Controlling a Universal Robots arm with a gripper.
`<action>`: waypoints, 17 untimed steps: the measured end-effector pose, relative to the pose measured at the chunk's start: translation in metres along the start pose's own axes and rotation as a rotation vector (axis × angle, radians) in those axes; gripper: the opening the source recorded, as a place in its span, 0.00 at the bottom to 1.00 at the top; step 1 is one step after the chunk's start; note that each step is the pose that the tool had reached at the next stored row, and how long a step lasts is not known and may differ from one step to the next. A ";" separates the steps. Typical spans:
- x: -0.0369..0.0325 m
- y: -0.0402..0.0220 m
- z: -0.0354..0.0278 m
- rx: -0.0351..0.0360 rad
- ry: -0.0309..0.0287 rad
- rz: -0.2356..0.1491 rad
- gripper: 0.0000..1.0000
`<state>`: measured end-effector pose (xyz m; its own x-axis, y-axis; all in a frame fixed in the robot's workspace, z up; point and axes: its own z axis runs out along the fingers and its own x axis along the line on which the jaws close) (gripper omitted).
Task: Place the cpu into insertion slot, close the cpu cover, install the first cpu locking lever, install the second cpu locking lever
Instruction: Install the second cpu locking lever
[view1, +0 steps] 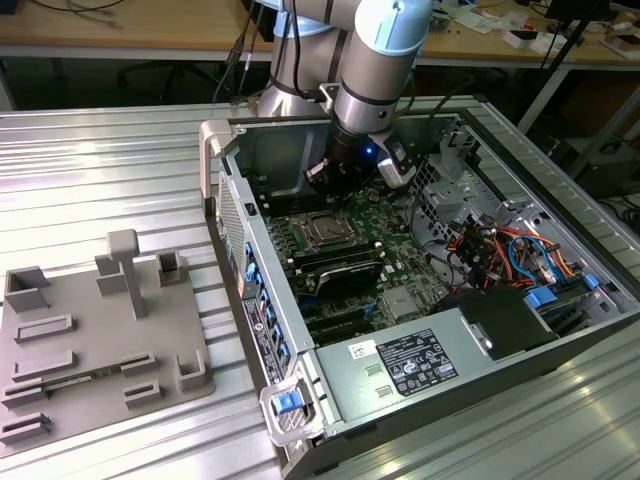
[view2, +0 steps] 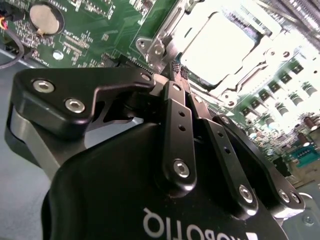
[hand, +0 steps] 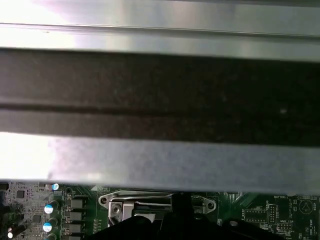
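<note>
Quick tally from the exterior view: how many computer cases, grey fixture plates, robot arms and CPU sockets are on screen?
Open computer case: 1
Grey fixture plate, at the exterior view's left: 1
Robot arm: 1
Insertion slot with the cpu cover down over the cpu: 1
Total: 4

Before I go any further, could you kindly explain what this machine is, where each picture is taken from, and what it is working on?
It is a single robot arm ending in a gripper, which is its grasping part. The exterior view comes from a camera standing off the arm: it shows an opened computer case lying on a ribbed metal table, with a grey fixture plate on the exterior view's left. Both wrist views come from cameras riding on the arm. In the second wrist view the gripper's black fingers are pressed together, holding nothing, right at the edge of the cpu cover, whose frame lies closed around the cpu on the green motherboard.
</note>
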<state>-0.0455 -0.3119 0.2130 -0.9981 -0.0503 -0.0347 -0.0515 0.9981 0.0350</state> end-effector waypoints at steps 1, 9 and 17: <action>0.0000 -0.0011 0.0000 0.0001 0.0000 0.000 0.11; -0.0059 -0.0034 0.0000 0.0038 0.0003 0.000 0.11; -0.0059 -0.0069 -0.0037 0.0046 0.0003 0.000 0.11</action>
<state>-0.0393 -0.3186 0.2167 -0.9981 -0.0503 -0.0344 -0.0514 0.9982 0.0305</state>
